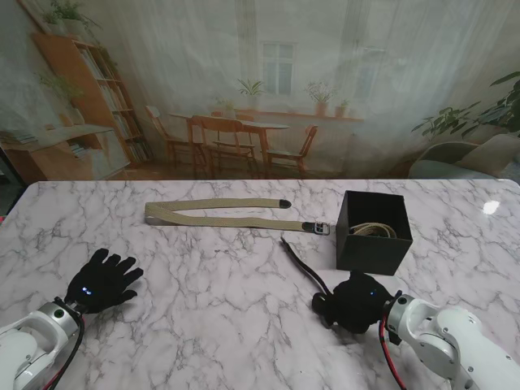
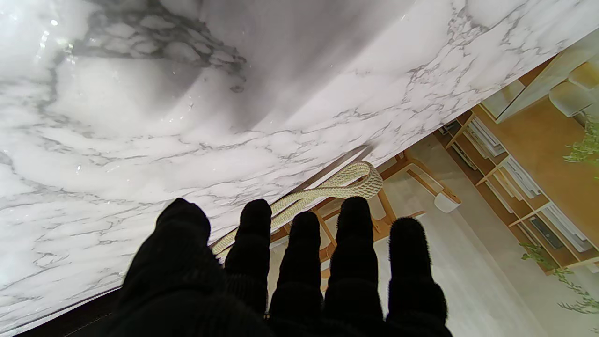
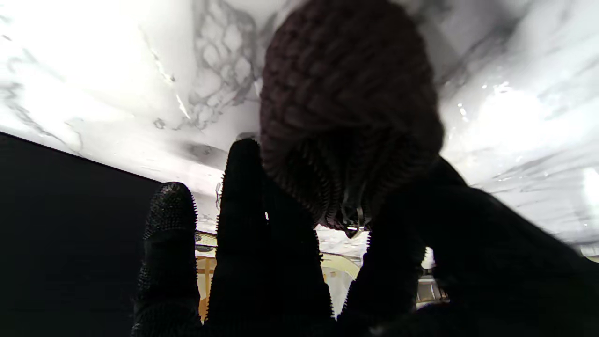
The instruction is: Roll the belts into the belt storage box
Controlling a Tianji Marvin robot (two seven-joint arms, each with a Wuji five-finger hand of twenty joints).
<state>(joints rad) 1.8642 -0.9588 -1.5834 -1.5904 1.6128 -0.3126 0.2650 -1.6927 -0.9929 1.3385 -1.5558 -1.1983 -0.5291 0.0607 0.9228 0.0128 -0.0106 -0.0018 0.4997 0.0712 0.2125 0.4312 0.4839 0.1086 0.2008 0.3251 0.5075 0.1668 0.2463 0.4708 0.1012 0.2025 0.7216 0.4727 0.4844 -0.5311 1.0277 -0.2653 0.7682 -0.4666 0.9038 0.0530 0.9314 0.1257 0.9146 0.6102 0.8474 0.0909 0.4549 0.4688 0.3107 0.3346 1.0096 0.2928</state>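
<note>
Marble table [image 1: 211,301] fills my stand view, and on it I see three belts and the box. The beige belt [image 1: 219,213] lies folded double near the far edge, its loop end toward the left and its buckle [image 1: 322,228] just beside the black belt storage box [image 1: 372,244]. The box stands toward the far right corner, open on top, and a pale rolled belt [image 1: 375,231] sits inside it.

My left hand [image 1: 104,280] rests near the near left corner with fingers spread and nothing in it. The left wrist view adds that the beige belt [image 2: 323,189] is woven like a cord, which I cannot read from the stand.

My right hand [image 1: 355,301] is on the near right side, well nearer to me than the box, and its fingers are curled around the dark belt [image 1: 302,264], whose free end runs away from the hand toward the table middle. The stand view hides what is under the palm. The right wrist view shows a dark braided roll [image 3: 346,107] pressed between the fingers [image 3: 243,196] and the table; the picture is dim and blurred, so I think it is the coiled part of this belt.
</note>
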